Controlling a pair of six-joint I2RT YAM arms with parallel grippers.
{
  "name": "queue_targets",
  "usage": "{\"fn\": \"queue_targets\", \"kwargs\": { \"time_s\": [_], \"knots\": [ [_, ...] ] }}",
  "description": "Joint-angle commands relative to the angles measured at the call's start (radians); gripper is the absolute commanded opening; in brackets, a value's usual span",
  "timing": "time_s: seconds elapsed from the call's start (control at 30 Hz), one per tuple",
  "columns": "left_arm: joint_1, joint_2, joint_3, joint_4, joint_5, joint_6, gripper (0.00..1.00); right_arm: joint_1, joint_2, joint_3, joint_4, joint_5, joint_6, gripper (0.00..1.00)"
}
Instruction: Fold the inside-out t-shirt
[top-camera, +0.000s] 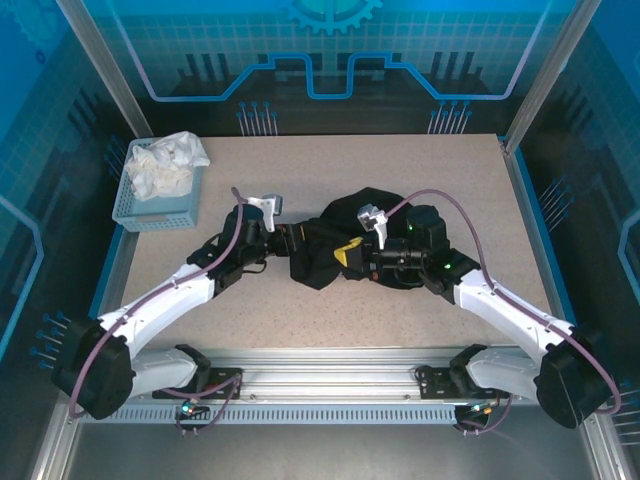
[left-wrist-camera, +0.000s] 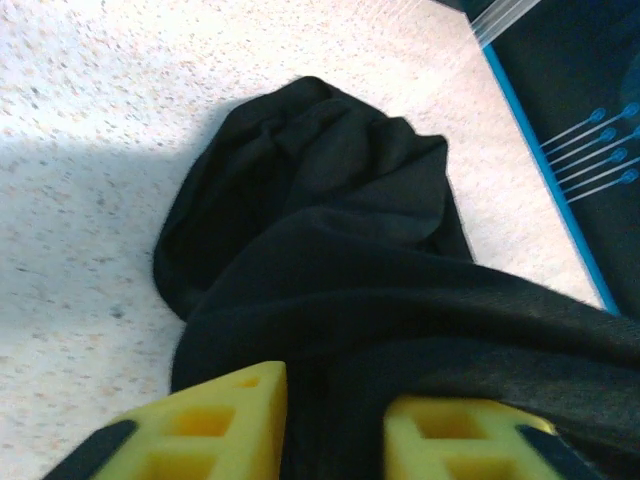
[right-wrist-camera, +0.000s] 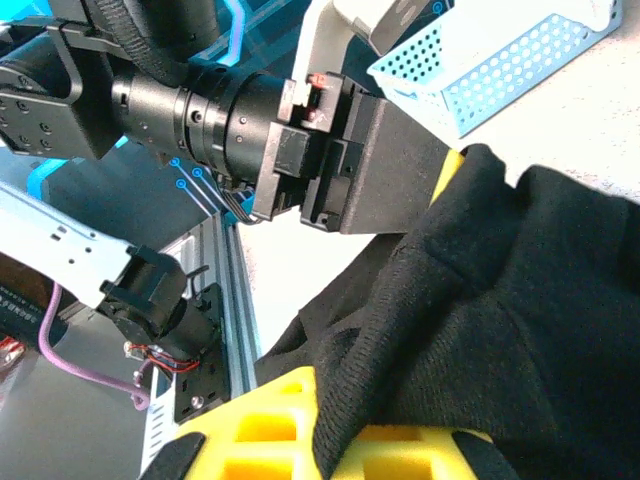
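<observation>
The inside-out t-shirt (top-camera: 352, 215) lies as a crumpled black heap in the middle of the table, with no print showing. My left gripper (top-camera: 298, 242) is at the heap's left edge. In the left wrist view its yellow fingers (left-wrist-camera: 215, 420) stand a little apart, with a fold of the t-shirt (left-wrist-camera: 330, 220) lying between them. My right gripper (top-camera: 346, 256) is at the heap's near side, facing the left one. There the t-shirt (right-wrist-camera: 500, 300) drapes over my right gripper (right-wrist-camera: 345, 425), which is shut with a ridge of fabric pinched between its yellow fingers.
A light blue perforated basket (top-camera: 150, 208) holding a white cloth (top-camera: 166, 165) stands at the table's back left. The left arm's wrist (right-wrist-camera: 230, 110) is close in front of the right gripper. A metal rail (top-camera: 330, 380) runs along the near edge, and a blue border (left-wrist-camera: 540, 130) marks the table's side.
</observation>
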Motion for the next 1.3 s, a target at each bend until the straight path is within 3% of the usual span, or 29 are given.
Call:
{"fn": "queue_targets", "kwargs": {
  "time_s": [0.0, 0.1, 0.23, 0.4, 0.57, 1.07, 1.27],
  "knots": [
    [0.007, -0.042, 0.027, -0.067, -0.037, 0.059, 0.41, -0.015, 0.0, 0.0, 0.034, -0.046, -0.036, 0.0],
    [-0.03, -0.104, 0.009, -0.129, -0.097, 0.117, 0.5, -0.023, 0.001, -0.005, 0.031, -0.041, -0.04, 0.0],
    [-0.114, -0.185, -0.013, -0.187, -0.191, 0.184, 0.55, -0.035, 0.01, -0.005, 0.019, -0.03, -0.05, 0.0],
    [-0.188, -0.209, -0.025, -0.133, -0.108, 0.252, 0.42, -0.039, 0.029, 0.0, 0.022, -0.032, -0.047, 0.0],
    [-0.189, -0.125, 0.017, -0.125, 0.007, 0.251, 0.32, -0.042, 0.027, 0.0, 0.016, -0.023, -0.047, 0.0],
    [-0.14, 0.008, 0.071, -0.085, 0.002, 0.226, 0.42, -0.05, -0.009, -0.021, -0.002, -0.014, -0.055, 0.0],
    [-0.13, 0.072, 0.099, -0.024, 0.093, 0.218, 0.34, -0.051, -0.019, -0.028, -0.001, -0.013, -0.057, 0.0]
  ]
}}
